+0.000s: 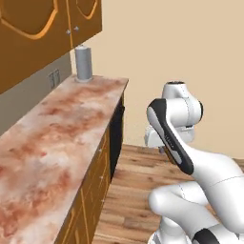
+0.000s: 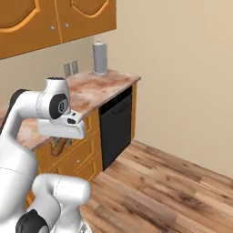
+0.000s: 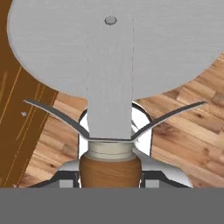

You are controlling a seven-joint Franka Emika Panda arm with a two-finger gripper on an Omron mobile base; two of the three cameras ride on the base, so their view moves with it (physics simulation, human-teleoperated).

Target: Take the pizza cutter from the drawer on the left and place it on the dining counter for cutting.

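A: So, what is the gripper (image 3: 110, 173) doing right now?

B: It is clamping the pizza cutter with the round grey steel wheel and turned brown wooden handle (image 3: 111, 78). In the hand view the two dark tips are pressing the handle from either side, just below the cream collar, and the wheel is standing out straight ahead of the gripper.

A: And where is that putting the cutter in the room?

B: It is hanging in the air, off any surface. Beneath it the striped wooden plank floor (image 3: 183, 131) is showing, and an orange-wood cabinet front (image 3: 13, 127) is lying off to one side. In the right base view the brown handle (image 2: 59, 145) is peeking out under the white hand, just in front of the orange drawer fronts (image 2: 77, 154).

A: How is it going to handle?

B: I am judging it light but top-heavy: the wide steel disc and its curved finger guards are sitting well out from the grip, so it may want to swing. The wheel is stiff and sharp-edged; the smooth rounded wood could slip or roll between the pads. Holding the handle close to the collar, as now, looks the sound place.

A: Is the table near?

B: A reddish-brown and cream marbled stone table (image 1: 52, 138), carrying a grey cylindrical canister (image 1: 83, 63), is lying off to the arm's left side. I cannot tell whether that is the dining counter.
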